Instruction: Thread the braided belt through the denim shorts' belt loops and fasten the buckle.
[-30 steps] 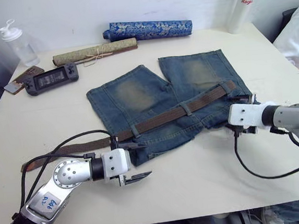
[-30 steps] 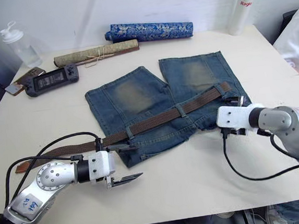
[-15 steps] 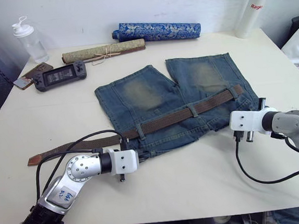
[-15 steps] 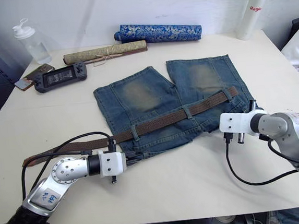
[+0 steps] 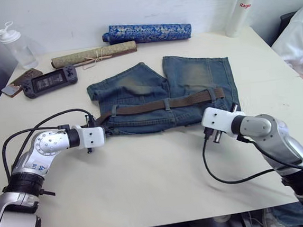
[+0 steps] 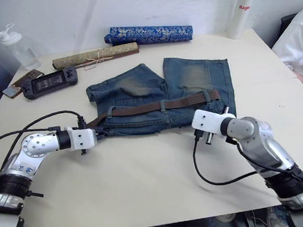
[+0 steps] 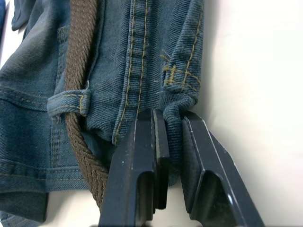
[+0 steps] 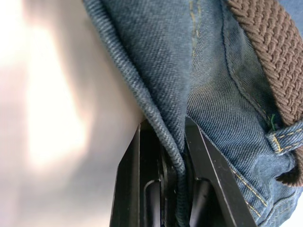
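The denim shorts [image 5: 154, 84] lie flat mid-table, waistband toward me and running straight across. The braided belt [image 5: 164, 104] passes through the belt loops [image 7: 68, 101] along that waistband; its left end [image 6: 92, 122] drops beside my left gripper, and I cannot make out the buckle. My left gripper [image 7: 168, 116] is at the waistband's left corner, shut on a fold of denim. At the right corner, my right gripper [image 8: 163, 127] is shut on the waistband's edge, with the belt [image 8: 265, 47] just beyond its fingers.
Along the back stand a blue patterned roll [image 5: 147, 31], a tan roll [image 5: 94, 53], a handheld console [image 5: 50, 81], a clear bottle [image 5: 14, 45] and a white bottle [image 5: 240, 6]. A person's white sleeve [image 5: 299, 42] is at the right edge. Black cables loop from both wrists.
Both grippers went from open to shut on the waistband corners. The slanted shorts now lie squared and pulled straight. The belt tail no longer trails far left. The camera also shifted.
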